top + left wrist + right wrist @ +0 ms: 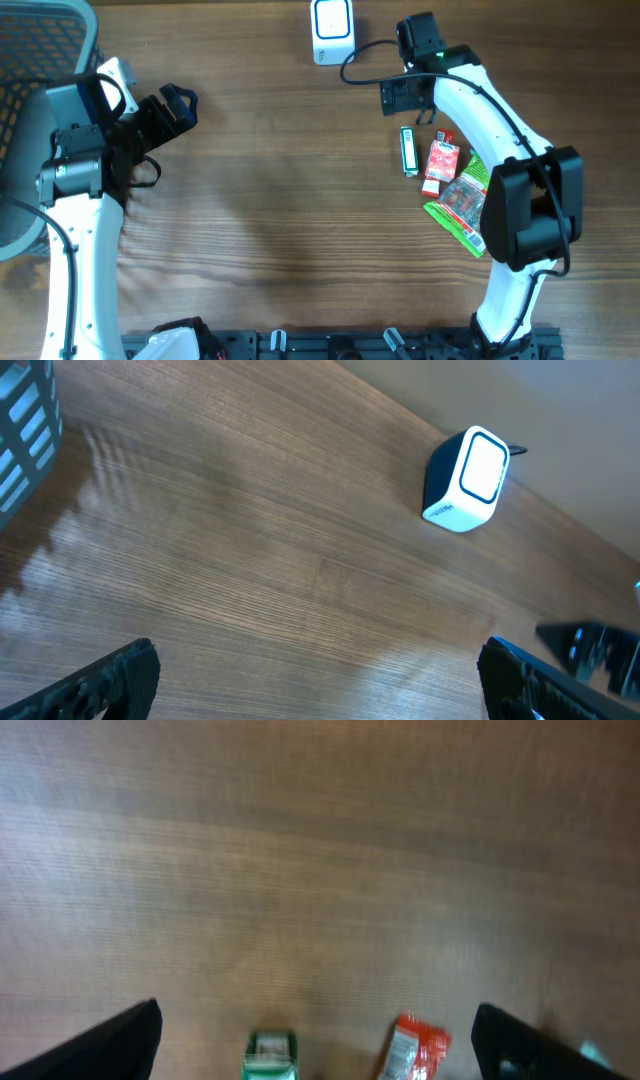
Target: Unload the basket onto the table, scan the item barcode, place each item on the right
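The white barcode scanner point(331, 30) stands at the table's far edge, its cable trailing behind it; the left wrist view shows it too, as scanner point(465, 478). Three items lie at the right: a slim green box point(408, 150), a red packet point(441, 163) and a green bag with a red picture point(462, 205). My right gripper point(405, 97) hovers open just beyond the green box, holding nothing. Its wrist view catches the green box point(270, 1055) and red packet point(418, 1048) at the bottom edge, between the spread fingers. My left gripper point(175, 108) is open and empty at the far left.
A grey mesh basket point(40, 40) fills the far left corner, and its wall point(25, 430) shows in the left wrist view. The black cable point(365, 55) near the scanner belongs to the right arm. Bare wooden table point(280, 200) lies between the two arms.
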